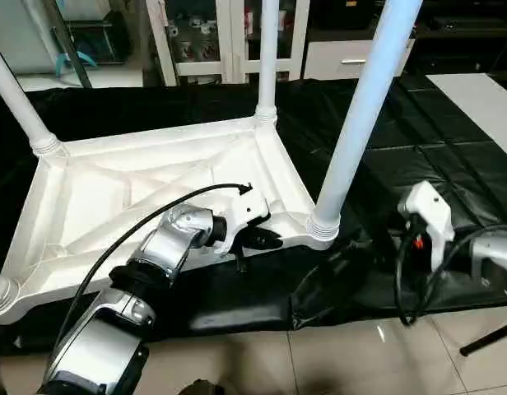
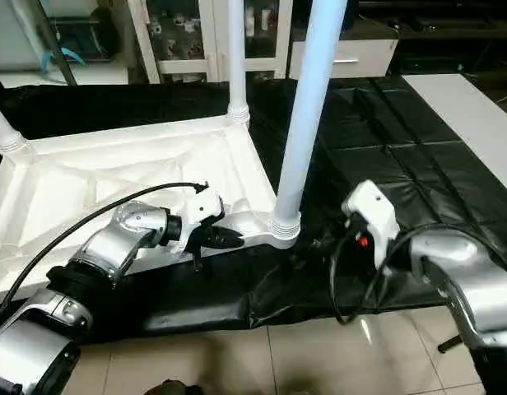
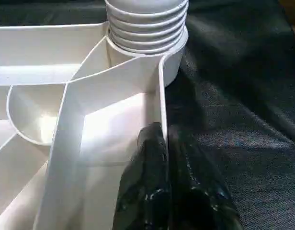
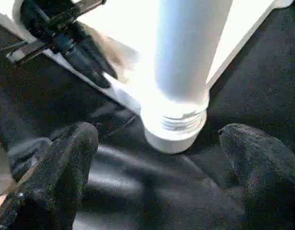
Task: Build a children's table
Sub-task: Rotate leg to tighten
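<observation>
Left pincer [image 2: 225,239] pinching unlabelled white tabletop [image 1: 113,197] rim.

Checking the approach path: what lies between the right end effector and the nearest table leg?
Just bare black cover. The right wrist view shows the open right end effector facing the leg unobstructed.

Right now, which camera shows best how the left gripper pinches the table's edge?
The left wrist view: both black fingers close on the tabletop's thin rim, one each side. The eye views show the left gripper small, side-on at that rim. The right wrist view shows it past the leg.
</observation>
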`<state>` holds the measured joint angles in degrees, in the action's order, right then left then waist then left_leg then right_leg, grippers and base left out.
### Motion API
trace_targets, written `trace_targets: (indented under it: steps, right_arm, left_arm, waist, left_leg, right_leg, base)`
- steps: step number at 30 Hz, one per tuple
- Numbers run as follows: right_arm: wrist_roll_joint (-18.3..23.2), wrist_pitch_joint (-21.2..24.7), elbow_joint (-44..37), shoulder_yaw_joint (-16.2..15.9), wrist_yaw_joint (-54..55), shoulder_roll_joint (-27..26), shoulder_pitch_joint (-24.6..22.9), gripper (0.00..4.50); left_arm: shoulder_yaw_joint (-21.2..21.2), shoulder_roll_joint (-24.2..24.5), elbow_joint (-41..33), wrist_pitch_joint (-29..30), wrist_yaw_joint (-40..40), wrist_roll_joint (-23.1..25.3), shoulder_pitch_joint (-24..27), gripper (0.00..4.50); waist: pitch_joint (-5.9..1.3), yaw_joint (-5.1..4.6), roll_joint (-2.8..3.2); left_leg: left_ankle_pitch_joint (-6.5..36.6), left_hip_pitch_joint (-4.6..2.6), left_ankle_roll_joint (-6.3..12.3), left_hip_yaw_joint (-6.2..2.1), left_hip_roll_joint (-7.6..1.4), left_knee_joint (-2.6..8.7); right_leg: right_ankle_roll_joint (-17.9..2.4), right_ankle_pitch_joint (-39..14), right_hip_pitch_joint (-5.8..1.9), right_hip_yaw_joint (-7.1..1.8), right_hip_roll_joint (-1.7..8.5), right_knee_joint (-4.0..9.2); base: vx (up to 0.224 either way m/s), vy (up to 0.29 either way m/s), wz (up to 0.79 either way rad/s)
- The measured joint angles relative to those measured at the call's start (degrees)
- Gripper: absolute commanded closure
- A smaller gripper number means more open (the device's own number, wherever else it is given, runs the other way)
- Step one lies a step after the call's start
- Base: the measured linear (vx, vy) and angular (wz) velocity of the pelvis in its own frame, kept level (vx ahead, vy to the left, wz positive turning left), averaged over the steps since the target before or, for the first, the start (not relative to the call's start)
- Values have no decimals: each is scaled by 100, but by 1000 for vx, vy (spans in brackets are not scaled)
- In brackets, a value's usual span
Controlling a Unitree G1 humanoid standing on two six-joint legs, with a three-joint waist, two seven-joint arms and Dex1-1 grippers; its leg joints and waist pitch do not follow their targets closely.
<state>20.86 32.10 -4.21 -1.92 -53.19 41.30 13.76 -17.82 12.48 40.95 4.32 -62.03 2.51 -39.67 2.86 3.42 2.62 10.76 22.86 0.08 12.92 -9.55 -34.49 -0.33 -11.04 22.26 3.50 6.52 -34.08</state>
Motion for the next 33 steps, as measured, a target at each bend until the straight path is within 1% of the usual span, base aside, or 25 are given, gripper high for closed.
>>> trace_targets:
  steps: [2, 5, 9, 10, 11, 13, 14, 20, 25, 30, 33]
  right_arm:
    - [-69, -48, 99, -5, 30, -34, 67, 0]
    - [-129, -150, 337, -27, 55, -129, 302, 0]
    - [-205, -300, 703, -133, 22, -272, 598, 0]
    - [-231, -319, 769, -166, 13, -303, 646, 0]
    - [-247, -359, 848, -202, 0, -360, 701, 0]
    - [-264, -399, 1019, -301, -58, -468, 836, 0]
    - [-292, -438, 1111, -343, -106, -497, 893, 0]
    - [-466, -736, 1659, -606, -260, -729, 1221, 0]
    - [-716, -1055, 2268, -809, -400, -919, 1580, 0]
    - [-875, -1317, 2684, -995, -580, -938, 1708, 0]
    - [-974, -1503, 2953, -1052, -722, -979, 1808, 0]
  left_arm:
    - [-3, -15, -77, -77, 30, -7, 15, 389]
    - [-16, 31, -107, -227, 111, 68, 25, 389]
    - [-84, 123, -175, -226, 18, 112, 120, 389]
    - [-90, 143, -193, -213, -7, 112, 121, 415]
    - [-106, 182, -203, -198, -30, 115, 123, 423]
    - [-119, 251, -229, -171, -32, 126, 139, 423]
    - [-126, 261, -243, -177, -31, 133, 150, 437]
    - [-176, 273, -251, -245, 44, 216, 152, 437]
    - [-174, 341, -275, -230, 53, 224, 162, 437]
    - [-217, 429, -463, -295, -45, 221, 279, 437]
    - [-227, 470, -568, -282, -136, 220, 328, 437]
  waist:
    - [2, 4, -4]
    - [1, -13, -5]
    - [1, -36, -11]
    - [1, -35, -12]
    - [1, -36, -13]
    - [0, -38, -13]
    - [0, -39, -14]
    - [-2, -29, -28]
    - [1, -58, -43]
    - [-4, -58, -59]
    - [-6, -44, -63]
  left_leg:
    - [-2, 7, 5, 0, 0, -2]
    - [-15, 10, 26, 0, -1, -5]
    - [-16, 9, 26, 0, -5, -13]
    - [-16, 11, 27, 0, -5, -17]
    - [-16, 11, 26, 0, -6, -19]
    - [-15, 12, 26, 0, -7, -23]
    - [-16, 12, 26, 0, -7, -26]
    - [-7, 11, 10, 0, -11, -49]
    - [-15, 10, -1, 0, -12, -57]
    - [-15, 12, -2, 0, -16, -55]
    - [-16, 16, -1, 0, -16, -56]
  right_leg:
    - [0, 0, 4, 0, 0, -1]
    - [0, 0, 10, 0, 0, -9]
    - [0, 0, 14, 1, -2, -22]
    - [0, 0, 17, 0, -1, -28]
    - [0, 0, 18, 0, -1, -30]
    - [0, 0, 21, 0, -1, -36]
    - [0, 0, 21, 0, -1, -39]
    - [-1, 0, 21, -2, -1, -65]
    - [-1, 0, 30, -9, -1, -89]
    - [-1, 0, 34, -9, -5, -90]
    - [-1, 0, 39, -8, -5, -93]
  base:
    - [0, 0, 0]
    - [0, 0, 0]
    - [0, 0, 0]
    - [0, 0, 0]
    - [0, 0, 0]
    - [0, 0, 0]
    - [0, 0, 0]
    - [0, 0, 0]
    - [0, 0, 0]
    - [0, 0, 0]
    - [0, 0, 0]
